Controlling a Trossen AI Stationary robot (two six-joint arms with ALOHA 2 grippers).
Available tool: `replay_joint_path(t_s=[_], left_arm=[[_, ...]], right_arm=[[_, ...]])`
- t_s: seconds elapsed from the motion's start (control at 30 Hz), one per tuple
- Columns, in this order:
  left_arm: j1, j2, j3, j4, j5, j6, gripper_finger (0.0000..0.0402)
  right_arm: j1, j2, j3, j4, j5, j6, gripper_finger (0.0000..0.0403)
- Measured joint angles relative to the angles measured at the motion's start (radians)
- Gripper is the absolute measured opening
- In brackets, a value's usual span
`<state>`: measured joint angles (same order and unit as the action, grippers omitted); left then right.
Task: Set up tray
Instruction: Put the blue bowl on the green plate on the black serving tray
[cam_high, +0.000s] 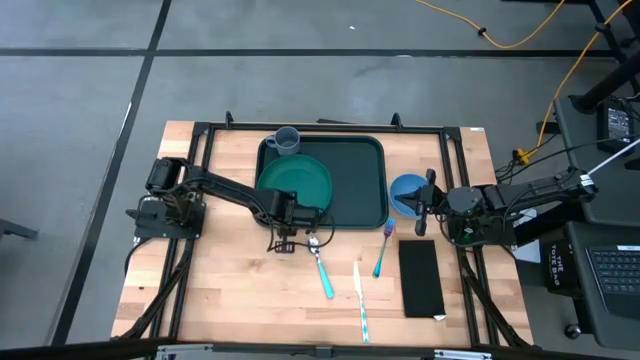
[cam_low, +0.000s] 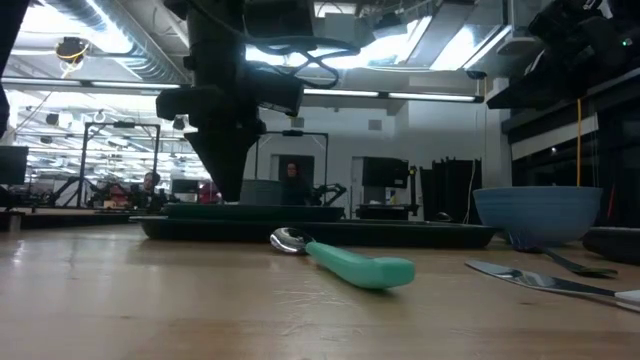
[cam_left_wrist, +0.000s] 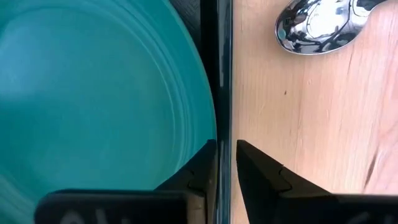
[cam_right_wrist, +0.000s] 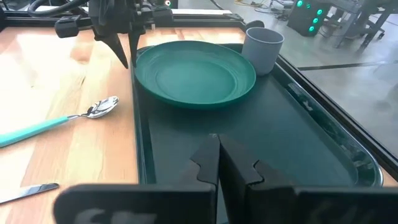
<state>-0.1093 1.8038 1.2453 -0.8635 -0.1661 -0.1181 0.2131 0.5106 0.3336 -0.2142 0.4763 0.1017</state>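
Note:
The dark tray (cam_high: 355, 185) lies at the table's centre. On its left half rests a green plate (cam_high: 293, 180), and a grey cup (cam_high: 287, 140) stands in its far left corner. My left gripper (cam_left_wrist: 225, 146) points down at the tray's near rim (cam_left_wrist: 217, 93), open by a narrow gap. One finger is inside by the plate (cam_left_wrist: 93, 93) and one is outside over the wood. My right gripper (cam_right_wrist: 217, 155) waits shut to the tray's right, beside the blue bowl (cam_high: 405, 190).
On the wood near the tray lie a teal-handled spoon (cam_high: 322, 268), a fork (cam_high: 382, 250), a knife (cam_high: 360, 300) and a flat black napkin (cam_high: 421, 278). The spoon's bowl (cam_left_wrist: 320, 25) lies close to my left gripper. A black frame borders the table.

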Motion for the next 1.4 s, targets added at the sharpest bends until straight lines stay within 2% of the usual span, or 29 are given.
replay_joint_path(t_s=[0.37, 0.53, 0.63, 0.77, 1.03, 1.2, 1.4], left_arm=[[-0.015, -0.071, 0.067, -0.057, -0.002, -0.025, 0.0085], [-0.057, -0.156, 0.072, -0.065, -0.082, -0.057, 0.0079], [-0.105, -0.218, 0.062, -0.090, -0.173, -0.087, 0.0071], [-0.184, -0.314, -0.028, -0.030, -0.268, -0.131, 0.0056], [-0.270, -0.474, -0.291, 0.213, -0.264, -0.210, 0.0018], [-0.255, -0.527, -0.363, 0.228, -0.250, -0.193, 0.0003], [-0.146, -0.570, -0.413, 0.287, -0.223, 0.017, 0.0001]], right_arm=[[0.000, 0.000, 0.000, 0.005, 0.000, -0.002, 0.0010], [0.000, 0.000, 0.000, 0.005, 0.000, -0.004, 0.0010], [0.000, 0.000, 0.000, 0.006, 0.001, -0.004, 0.0010], [0.000, 0.000, 0.000, 0.009, 0.001, -0.004, 0.0010], [0.000, 0.000, 0.004, 0.011, 0.001, 0.048, 0.0010], [0.000, 0.001, 0.025, 0.012, 0.004, 0.080, 0.0010], [0.000, 0.063, 0.027, 0.005, 0.030, 0.086, 0.0010]])
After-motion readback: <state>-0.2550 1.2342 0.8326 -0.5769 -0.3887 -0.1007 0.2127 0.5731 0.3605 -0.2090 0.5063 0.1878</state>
